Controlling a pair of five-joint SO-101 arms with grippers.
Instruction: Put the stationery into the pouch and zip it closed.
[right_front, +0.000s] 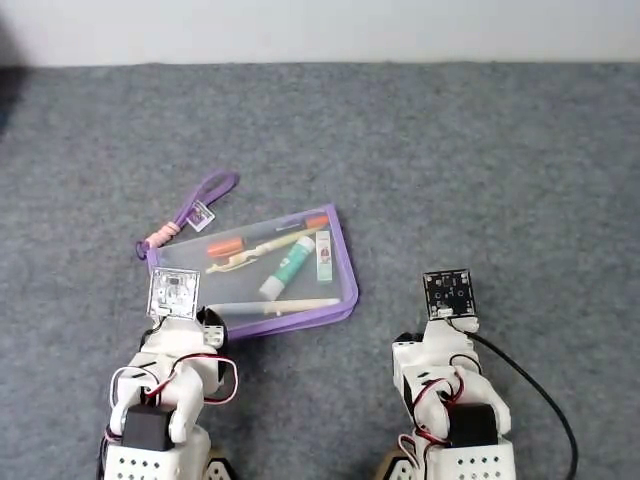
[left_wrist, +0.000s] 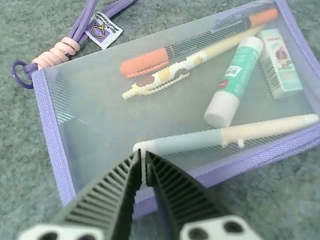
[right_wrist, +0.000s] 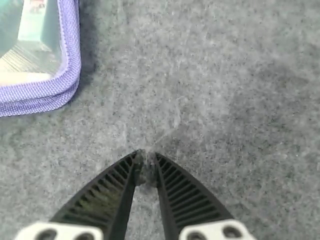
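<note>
A clear mesh pouch (right_front: 255, 272) with purple edging lies on the grey carpet, holding several stationery items: an orange-capped pen (left_wrist: 145, 61), a glue stick (left_wrist: 232, 82), an eraser (left_wrist: 281, 62) and a long pale pen (left_wrist: 225, 137). Its purple strap (right_front: 200, 200) and zipper ring (left_wrist: 20, 75) sit at the pouch's far-left corner. My left gripper (left_wrist: 142, 157) hovers shut over the pouch's near edge, holding nothing. My right gripper (right_wrist: 145, 160) is shut just above bare carpet, to the right of the pouch corner (right_wrist: 45, 95).
Grey carpet (right_front: 480, 170) spreads wide on all sides of the pouch. A white wall (right_front: 320, 30) bounds the far edge. A black cable (right_front: 530, 385) trails from the right arm near the front.
</note>
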